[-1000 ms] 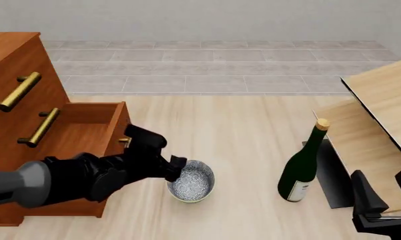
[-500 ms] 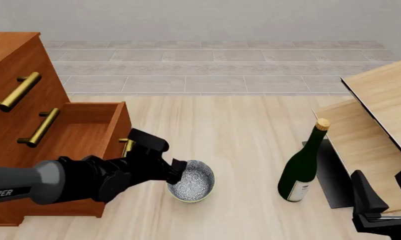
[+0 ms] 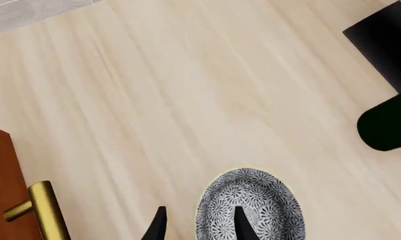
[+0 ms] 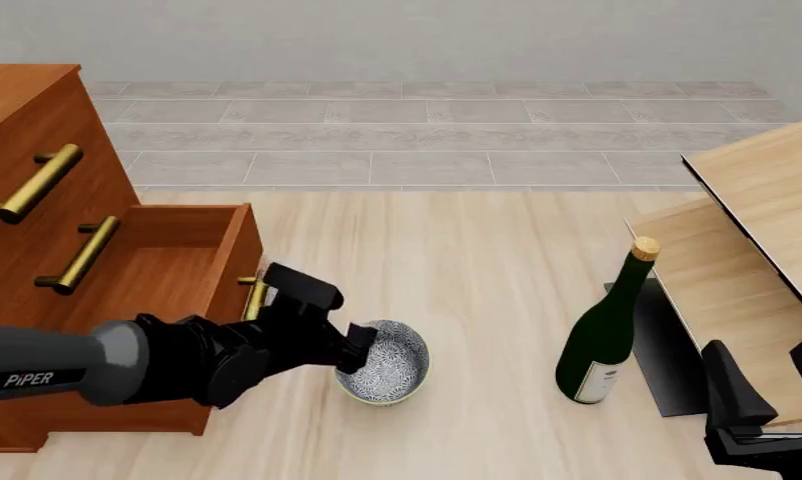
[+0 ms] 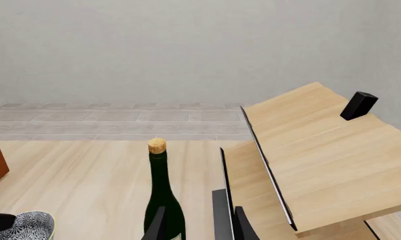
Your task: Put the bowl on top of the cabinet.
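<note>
The bowl (image 4: 389, 364) stands upright on the floor, speckled inside, just right of the cabinet (image 4: 38, 135), whose lower drawer (image 4: 161, 262) is pulled out. My left gripper (image 4: 354, 347) is open at the bowl's left rim. In the left wrist view the bowl (image 3: 257, 207) has one of the fingers (image 3: 241, 225) inside it and the other outside, the left gripper (image 3: 199, 227) straddling the rim with a gap showing. At the lower right my right gripper (image 4: 769, 388) stands open and holds nothing. In its own wrist view the right gripper (image 5: 199, 226) points toward the bottle.
A green wine bottle (image 4: 604, 335) stands right of the bowl. Pale light-wood furniture (image 4: 761, 215) with a dark panel leans at the right. Brass handles (image 4: 30, 183) stick out from the cabinet front. A tiled strip and a wall lie beyond.
My left arm has slid a little forward and down, bringing its fingers closer over the bowl's left rim. The bowl, the bottle and the right arm have stayed put.
</note>
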Robot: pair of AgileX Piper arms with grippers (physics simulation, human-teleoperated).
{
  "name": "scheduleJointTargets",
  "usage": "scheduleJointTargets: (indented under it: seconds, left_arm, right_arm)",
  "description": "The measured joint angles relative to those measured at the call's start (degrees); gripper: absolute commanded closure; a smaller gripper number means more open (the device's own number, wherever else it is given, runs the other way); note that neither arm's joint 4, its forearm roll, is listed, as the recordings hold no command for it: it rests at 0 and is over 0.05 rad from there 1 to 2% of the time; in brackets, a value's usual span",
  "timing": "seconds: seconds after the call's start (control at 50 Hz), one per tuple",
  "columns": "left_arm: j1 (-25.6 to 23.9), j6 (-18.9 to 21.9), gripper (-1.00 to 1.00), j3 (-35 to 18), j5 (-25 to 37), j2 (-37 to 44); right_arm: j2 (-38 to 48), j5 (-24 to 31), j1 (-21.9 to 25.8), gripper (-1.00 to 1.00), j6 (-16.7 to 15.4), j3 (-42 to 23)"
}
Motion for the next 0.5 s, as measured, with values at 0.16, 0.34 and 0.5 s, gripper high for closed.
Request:
scheduleJointTargets:
  seconds: [0.16,0.34,0.5]
  left_arm:
    - [0.04,0.26,-1.00,-0.17,-0.42,0.86]
    - [-0.05,0.50,-1.00,-0.23,-0.79,1.55]
    - [-0.09,0.66,-1.00,-0.28,-1.16,2.13]
  right_arm:
    - [0.00,0.00,0.00,-1.00,0.00,0.00]
    - [0.01,0.00,0.00,-1.00,0.00,0.00]
    - [0.00,0.00,0.00,-1.00,0.00,0.00]
